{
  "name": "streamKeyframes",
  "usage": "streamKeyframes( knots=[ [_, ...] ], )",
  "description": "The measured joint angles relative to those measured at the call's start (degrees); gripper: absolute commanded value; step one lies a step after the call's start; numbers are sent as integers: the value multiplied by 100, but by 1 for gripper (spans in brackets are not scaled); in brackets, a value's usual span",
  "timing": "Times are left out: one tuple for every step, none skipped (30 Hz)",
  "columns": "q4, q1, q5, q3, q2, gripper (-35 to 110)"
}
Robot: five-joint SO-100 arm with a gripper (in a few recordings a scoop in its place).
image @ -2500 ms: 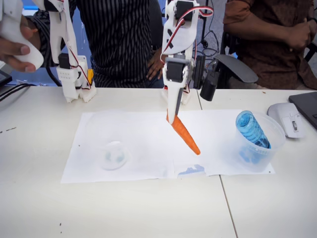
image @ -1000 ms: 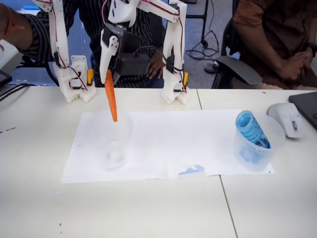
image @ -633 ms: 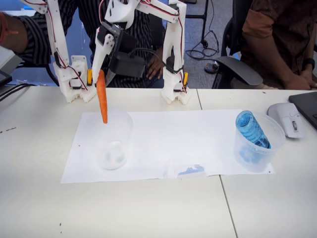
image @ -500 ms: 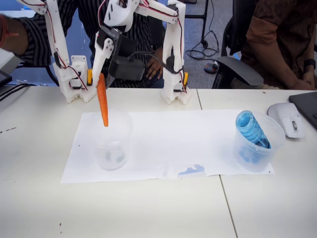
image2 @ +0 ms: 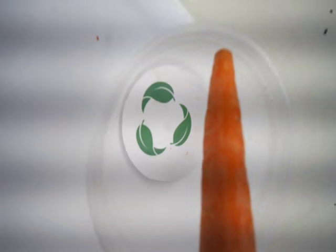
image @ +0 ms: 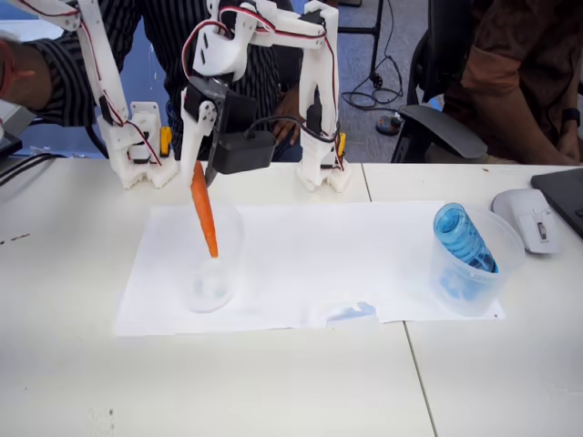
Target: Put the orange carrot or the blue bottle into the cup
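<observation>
My gripper (image: 197, 162) is shut on the thick top end of the orange carrot (image: 204, 211), which hangs point down with its tip inside the rim of the clear cup (image: 211, 264) on the white paper. In the wrist view the carrot (image2: 226, 163) points down into the cup (image2: 157, 126), right of the green leaf logo on the cup's bottom. The blue bottle (image: 463, 238) leans inside another clear cup (image: 474, 264) at the right.
White paper sheets (image: 346, 255) cover the middle of the table. A white mouse (image: 530, 218) and a laptop corner (image: 563, 196) lie at the far right. My arm's base (image: 321, 168) stands at the table's back edge. People stand and sit behind the table.
The carrot has travelled from mid-table, left to above the cup, and has now come down so its tip is inside the cup's rim.
</observation>
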Motion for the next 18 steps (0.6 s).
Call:
streamKeyframes(
  knots=[
    [0, 0, 0, 0, -26, 14],
    [0, 0, 0, 0, -53, 14],
    [0, 0, 0, 0, -70, 14],
    [0, 0, 0, 0, -97, 14],
    [0, 0, 0, 0, -114, 14],
    [0, -9, 0, 0, -123, 14],
    [0, -9, 0, 0, -123, 14],
    [0, -9, 0, 0, -123, 14],
    [0, -9, 0, 0, -123, 14],
    [0, -9, 0, 0, -123, 14],
    [0, -9, 0, 0, -123, 15],
    [0, -9, 0, 0, -123, 15],
    [0, -9, 0, 0, -123, 17],
    [0, -9, 0, 0, -123, 18],
    [0, -9, 0, 0, -123, 21],
    [0, -9, 0, 0, -123, 23],
    [0, -9, 0, 0, -123, 26],
    [0, 0, 0, 0, -123, 27]
  ],
)
